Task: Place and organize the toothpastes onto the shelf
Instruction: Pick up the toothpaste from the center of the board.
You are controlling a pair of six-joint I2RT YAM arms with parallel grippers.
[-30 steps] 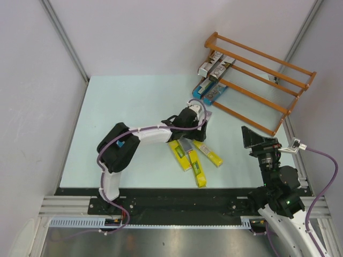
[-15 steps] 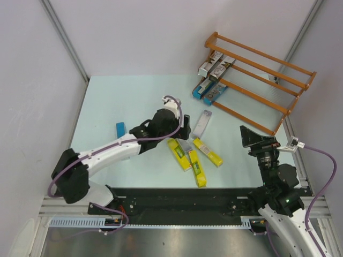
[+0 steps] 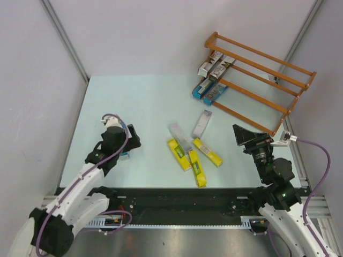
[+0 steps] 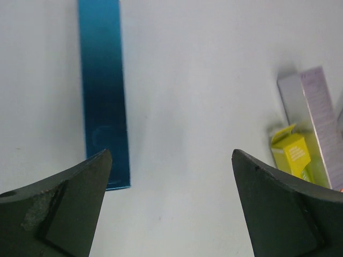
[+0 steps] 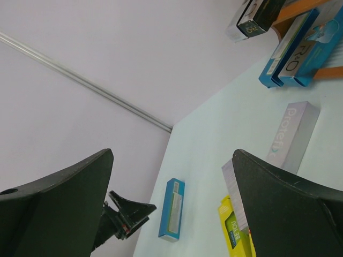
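Left gripper (image 4: 169,160) has swung back leftward, jaws wide above a flat blue carton (image 4: 102,96).
Right gripper (image 5: 171,158) gapes empty; silver cartons (image 3: 201,123) and yellow cartons (image 3: 199,171) lie mid-table (image 3: 144,101), others on the wooden-rail shelf (image 3: 257,69).

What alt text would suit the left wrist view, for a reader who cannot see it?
The open left gripper hovers over a pale table, holding nothing. A blue carton lies flat ahead on the left; at the right edge, a silver-grey carton partly covers a yellow carton.
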